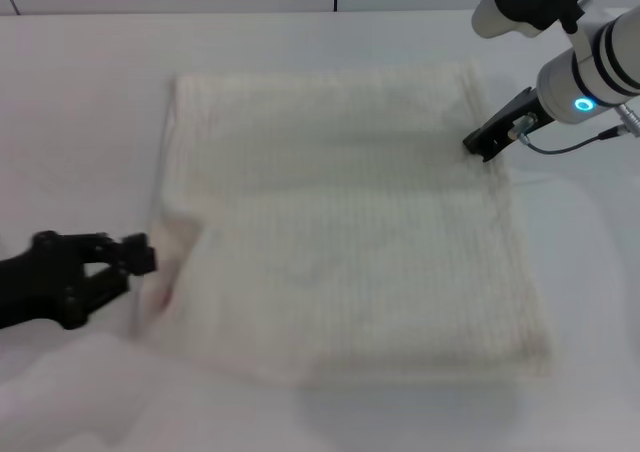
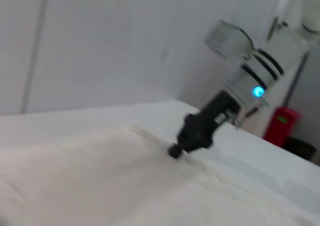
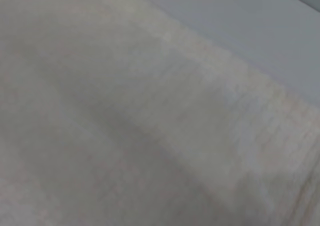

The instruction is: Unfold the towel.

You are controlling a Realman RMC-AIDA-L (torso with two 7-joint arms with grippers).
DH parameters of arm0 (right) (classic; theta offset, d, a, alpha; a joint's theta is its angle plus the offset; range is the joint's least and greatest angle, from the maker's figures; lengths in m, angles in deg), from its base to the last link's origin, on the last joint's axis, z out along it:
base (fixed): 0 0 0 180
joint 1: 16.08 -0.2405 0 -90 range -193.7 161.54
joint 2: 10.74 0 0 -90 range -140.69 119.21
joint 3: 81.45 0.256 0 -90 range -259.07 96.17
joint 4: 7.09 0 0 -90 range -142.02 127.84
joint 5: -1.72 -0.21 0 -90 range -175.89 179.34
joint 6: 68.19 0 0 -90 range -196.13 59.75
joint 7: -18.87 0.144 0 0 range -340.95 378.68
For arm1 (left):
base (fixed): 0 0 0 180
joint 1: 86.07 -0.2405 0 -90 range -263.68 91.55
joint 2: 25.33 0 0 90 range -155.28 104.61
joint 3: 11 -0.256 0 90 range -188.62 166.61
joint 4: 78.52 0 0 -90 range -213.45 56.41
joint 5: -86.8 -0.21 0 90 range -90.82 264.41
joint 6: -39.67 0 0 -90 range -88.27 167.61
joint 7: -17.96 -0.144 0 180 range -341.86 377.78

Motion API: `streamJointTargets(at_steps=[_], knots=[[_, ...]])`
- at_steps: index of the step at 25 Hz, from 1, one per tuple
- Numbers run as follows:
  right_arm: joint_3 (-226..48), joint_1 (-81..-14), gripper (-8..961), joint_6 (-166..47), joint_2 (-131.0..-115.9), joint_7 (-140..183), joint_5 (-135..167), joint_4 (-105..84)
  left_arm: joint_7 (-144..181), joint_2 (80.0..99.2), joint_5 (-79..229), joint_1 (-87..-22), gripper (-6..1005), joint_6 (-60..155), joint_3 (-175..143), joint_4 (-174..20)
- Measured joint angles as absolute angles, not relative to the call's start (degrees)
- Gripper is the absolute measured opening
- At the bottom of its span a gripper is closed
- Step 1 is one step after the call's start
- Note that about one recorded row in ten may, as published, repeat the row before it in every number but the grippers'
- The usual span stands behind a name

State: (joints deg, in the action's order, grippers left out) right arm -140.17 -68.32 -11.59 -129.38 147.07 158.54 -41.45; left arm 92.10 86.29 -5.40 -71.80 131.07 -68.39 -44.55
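The towel [image 1: 340,222] is a large cream-white ribbed cloth lying nearly flat on the white table. In the head view its near-left corner [image 1: 175,287] is blurred and slightly raised. My left gripper [image 1: 143,256], black, is raised at the towel's left edge, holding that corner up. My right gripper [image 1: 476,145] rests its tip on the towel's far right edge, its jaws together on the cloth. The left wrist view shows that same right gripper [image 2: 176,150] touching the towel [image 2: 100,176]. The right wrist view is filled by the towel [image 3: 125,126] and its hem [image 3: 235,81].
The white table [image 1: 80,122] extends around the towel on all sides. A red box [image 2: 281,126] stands on the floor beyond the table, behind my right arm [image 1: 590,72].
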Motion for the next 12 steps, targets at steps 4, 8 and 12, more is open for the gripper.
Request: streamJointTargets(at_steps=[4,8,12], knots=[[-140.2,-68.4,0,-11.6,-129.38,147.1,158.6,-41.5,91.7,85.93,-5.4,-73.4,172,132.9,-64.3,-44.3],[-140.2,-68.4,0,-11.6,-129.39,147.2,158.6,-41.7,91.5,85.68,-5.4,-74.3,300,133.5,-61.6,-44.1],[-139.9,-68.3,0,-11.6,-129.41,147.2,158.3,-42.5,89.2,86.04,-5.4,-74.4,443,133.7,-58.3,-44.5]])
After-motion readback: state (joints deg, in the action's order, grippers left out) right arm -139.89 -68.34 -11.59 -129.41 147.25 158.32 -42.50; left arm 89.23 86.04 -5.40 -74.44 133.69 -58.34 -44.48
